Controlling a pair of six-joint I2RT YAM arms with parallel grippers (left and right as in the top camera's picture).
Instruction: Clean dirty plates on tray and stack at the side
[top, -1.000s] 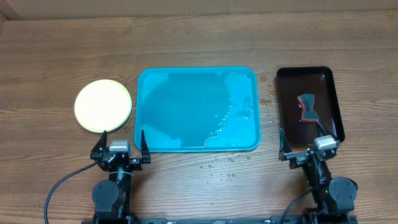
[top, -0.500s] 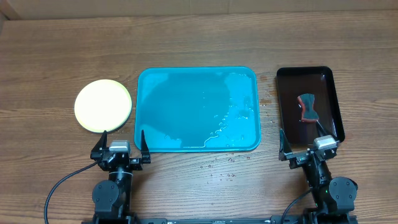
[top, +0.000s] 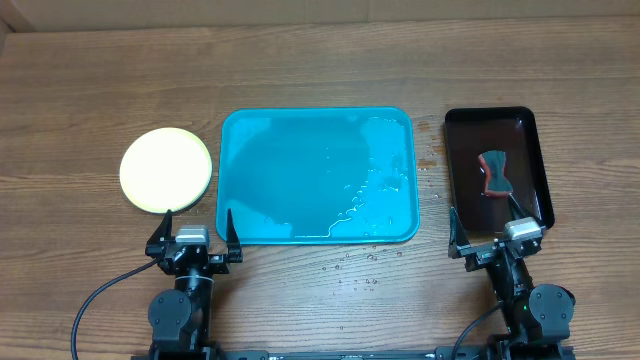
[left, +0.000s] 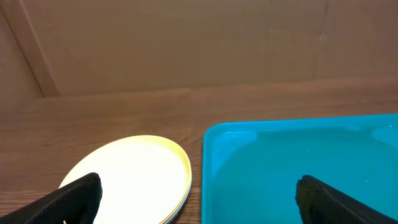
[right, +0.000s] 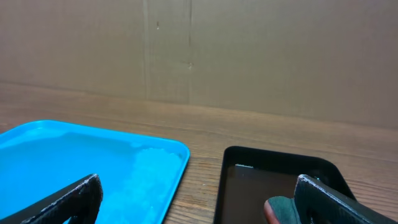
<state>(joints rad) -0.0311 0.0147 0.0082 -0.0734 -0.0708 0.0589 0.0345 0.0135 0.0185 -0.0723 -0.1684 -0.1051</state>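
While left claw (top: 198, 218) and right claw (top: 485, 216), arms folded, gape empty at the table's (top: 320, 60) near edge, the tray (top: 300, 232) lies lengthwise along it.

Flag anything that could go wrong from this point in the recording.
Water pools in the large turquoise rectangular plastic tray and droplets dot the wooden table before it; shifting the tray might spill more. The stacked round pale yellow plastic plates lie just ahead of the open left gripper; a forward move could knock them.
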